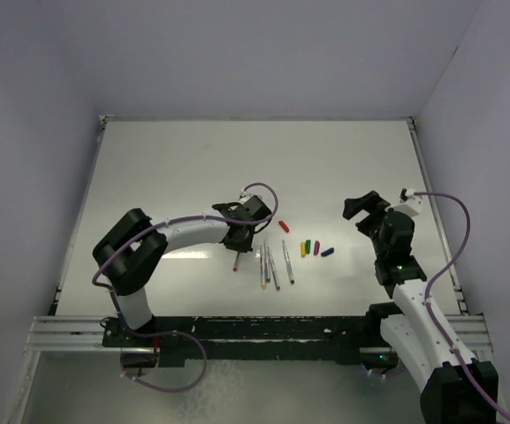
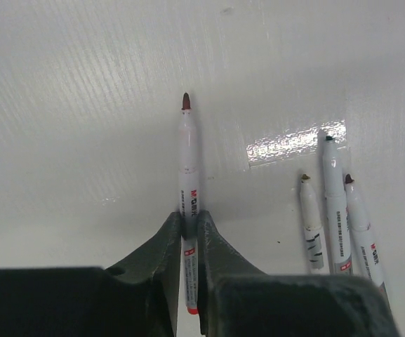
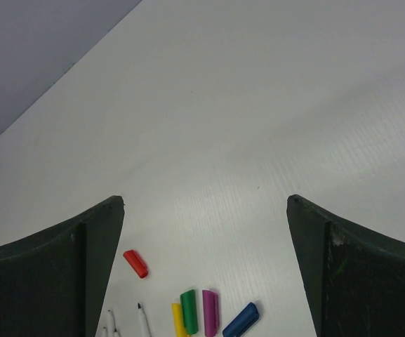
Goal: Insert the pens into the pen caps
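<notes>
Left claw (image 2: 190, 223): pinched narrow on one pen (image 2: 189, 161), dark tapered fingers (image 2: 160, 253) gripping the slim white printed barrel near its middle, dark red tip aimed away over the glossy white table (image 2: 83, 105). Whether lifted or resting, cannot tell. Just to its right, lying flat and close together: more pens (image 2: 335, 203), smooth, round, dark-tipped. Right claw (image 3: 206, 200): spread wide, holding nothing, raised above the caps (image 3: 189, 311). Stubby coloured plastic: red cap (image 3: 135, 264) off alone, with yellow, green, purple and blue bunched side by side.
</notes>
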